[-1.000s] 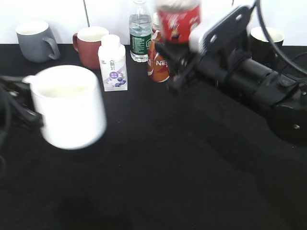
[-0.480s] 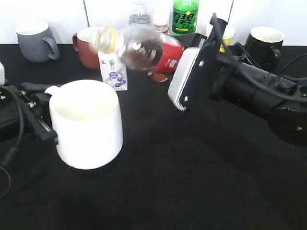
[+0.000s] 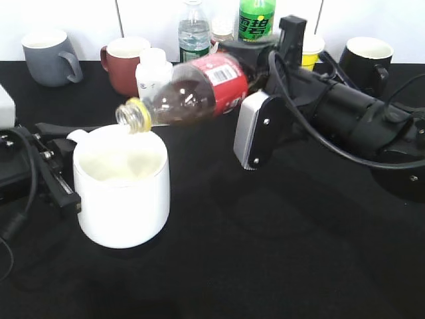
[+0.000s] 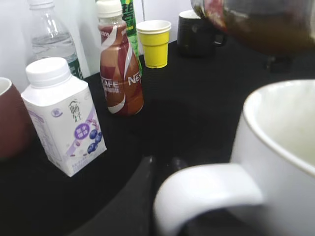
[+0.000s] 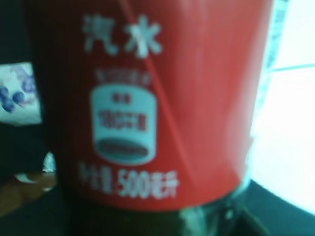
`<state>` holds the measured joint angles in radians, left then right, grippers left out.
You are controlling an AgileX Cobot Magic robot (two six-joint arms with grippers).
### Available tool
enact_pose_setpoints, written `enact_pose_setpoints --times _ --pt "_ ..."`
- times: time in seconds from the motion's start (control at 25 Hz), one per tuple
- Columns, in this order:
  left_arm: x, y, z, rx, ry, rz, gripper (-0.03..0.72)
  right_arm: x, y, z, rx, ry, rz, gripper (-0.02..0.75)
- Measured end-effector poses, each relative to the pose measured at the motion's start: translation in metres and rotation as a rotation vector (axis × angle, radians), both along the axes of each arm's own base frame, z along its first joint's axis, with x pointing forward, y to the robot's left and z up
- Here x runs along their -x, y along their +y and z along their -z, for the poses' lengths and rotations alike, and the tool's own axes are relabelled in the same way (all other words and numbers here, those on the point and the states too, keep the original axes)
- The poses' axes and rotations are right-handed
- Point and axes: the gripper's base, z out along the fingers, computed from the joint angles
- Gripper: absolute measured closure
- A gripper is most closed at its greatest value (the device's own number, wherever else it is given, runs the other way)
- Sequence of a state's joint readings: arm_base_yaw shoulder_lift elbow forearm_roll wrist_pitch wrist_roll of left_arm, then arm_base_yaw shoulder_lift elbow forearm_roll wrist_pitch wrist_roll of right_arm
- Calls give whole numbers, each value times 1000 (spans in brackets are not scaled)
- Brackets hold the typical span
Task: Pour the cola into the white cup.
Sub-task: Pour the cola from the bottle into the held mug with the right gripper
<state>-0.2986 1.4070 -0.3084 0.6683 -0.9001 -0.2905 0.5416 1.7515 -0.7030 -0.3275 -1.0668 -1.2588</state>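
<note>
The cola bottle (image 3: pixel 199 90), clear with dark liquid and a red label, lies tilted nearly level. Its yellowish mouth hangs over the rim of the white cup (image 3: pixel 123 193). No stream of liquid shows. My right gripper (image 3: pixel 255 60) is shut on the cola bottle at its label end, and the red label (image 5: pixel 147 98) fills the right wrist view. My left gripper (image 3: pixel 56 179) is shut on the cup's loop handle (image 4: pixel 206 189). The cup's rim (image 4: pixel 280 123) and the bottle's underside (image 4: pixel 266 24) show in the left wrist view.
Along the back stand a grey mug (image 3: pixel 46 56), a red-brown mug (image 3: pixel 123 63), a milk carton (image 4: pixel 64 118), a water bottle (image 3: pixel 194 33), a Nescafe bottle (image 4: pixel 118 69), a green soda bottle (image 3: pixel 255 20), a yellow paper cup (image 4: pixel 155 42) and a black mug (image 3: pixel 365 56).
The right gripper has swung the cola bottle from upright to nearly level and lowered its mouth over the cup. The cup has shifted slightly right and nearer with the left gripper.
</note>
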Motion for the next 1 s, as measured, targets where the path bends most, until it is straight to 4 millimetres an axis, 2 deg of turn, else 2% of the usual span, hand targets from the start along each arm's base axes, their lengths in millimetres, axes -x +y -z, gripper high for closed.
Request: enact_pose_setpoints --times 0.48,1.0 --pt "0 0 -1 10 -8 5 627 -1 -1 -4 65 -129 34 353" --pt "0 -1 -1 8 -6 7 627 -2 -3 -6 52 -157 52 353"
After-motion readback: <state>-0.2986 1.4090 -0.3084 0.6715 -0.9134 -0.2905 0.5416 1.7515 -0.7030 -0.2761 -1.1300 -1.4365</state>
